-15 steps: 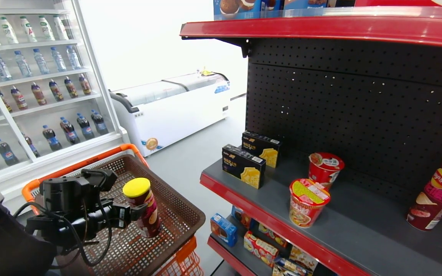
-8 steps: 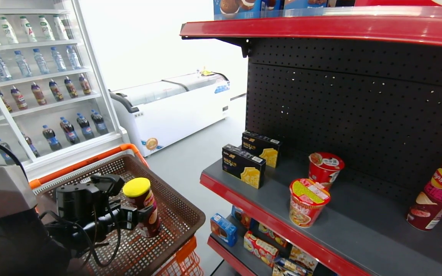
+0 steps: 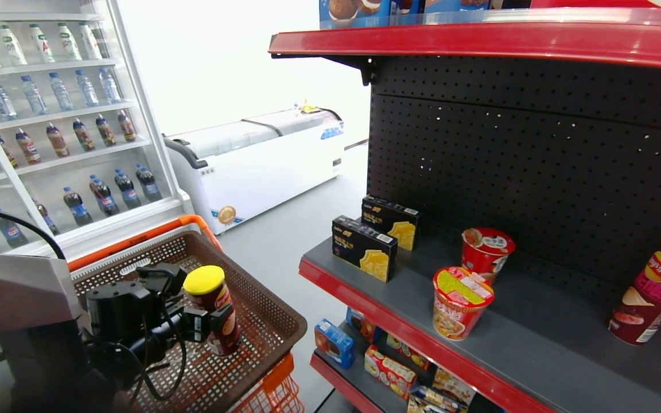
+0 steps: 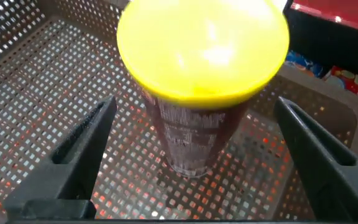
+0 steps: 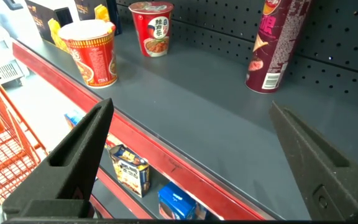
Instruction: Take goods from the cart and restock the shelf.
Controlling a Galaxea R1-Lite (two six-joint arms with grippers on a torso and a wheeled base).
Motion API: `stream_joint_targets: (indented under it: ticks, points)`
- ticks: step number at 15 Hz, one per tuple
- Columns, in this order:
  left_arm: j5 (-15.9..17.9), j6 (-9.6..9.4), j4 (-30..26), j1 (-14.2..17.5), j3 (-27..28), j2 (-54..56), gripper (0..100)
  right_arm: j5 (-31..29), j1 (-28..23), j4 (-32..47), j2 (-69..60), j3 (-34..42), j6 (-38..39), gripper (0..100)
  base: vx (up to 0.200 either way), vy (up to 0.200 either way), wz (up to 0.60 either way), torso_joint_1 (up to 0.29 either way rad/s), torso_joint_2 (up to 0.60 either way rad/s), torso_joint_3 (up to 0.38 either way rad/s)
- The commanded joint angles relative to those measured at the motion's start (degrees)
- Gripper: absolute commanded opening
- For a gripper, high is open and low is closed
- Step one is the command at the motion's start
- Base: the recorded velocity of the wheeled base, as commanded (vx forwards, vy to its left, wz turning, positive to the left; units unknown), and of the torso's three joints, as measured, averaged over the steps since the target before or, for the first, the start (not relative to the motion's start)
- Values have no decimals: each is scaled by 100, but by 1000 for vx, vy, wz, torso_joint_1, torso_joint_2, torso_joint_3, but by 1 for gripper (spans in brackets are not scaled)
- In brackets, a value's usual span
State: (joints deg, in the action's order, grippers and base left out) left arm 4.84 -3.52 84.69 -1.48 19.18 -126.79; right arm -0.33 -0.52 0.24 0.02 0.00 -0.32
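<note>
Fingers: left gripper (image 4: 194, 102) spread around the chip can (image 4: 191, 137), seemingly not touching; right gripper (image 5: 191, 106) spread, empty.
Can: probably light, stiff, smooth, crushable.
Hold: mid-body, below the lid (image 4: 202, 46), inside the cart (image 3: 284, 321).

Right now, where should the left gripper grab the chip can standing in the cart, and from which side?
Grip the chip can on its dark round body, below the yellow lid, coming level from the side. It stands upright in the cart, and the open left gripper straddles it.
</note>
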Motion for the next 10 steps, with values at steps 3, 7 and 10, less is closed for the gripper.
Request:
stream_joint_targets:
  ticks: [3,7,10]
  points:
    - [-1,10,338,7,-151,-328,100,-2,0,2,-2,0,-3,100,0,0,0,0,0,0]
    - [-1,10,531,42,-133,-583,100,-2,0,2,-2,0,-3,100,0,0,0,0,0,0]
    - [-1,10,531,68,16,-759,100,-2,0,2,-2,0,-3,100,0,0,0,0,0,0]
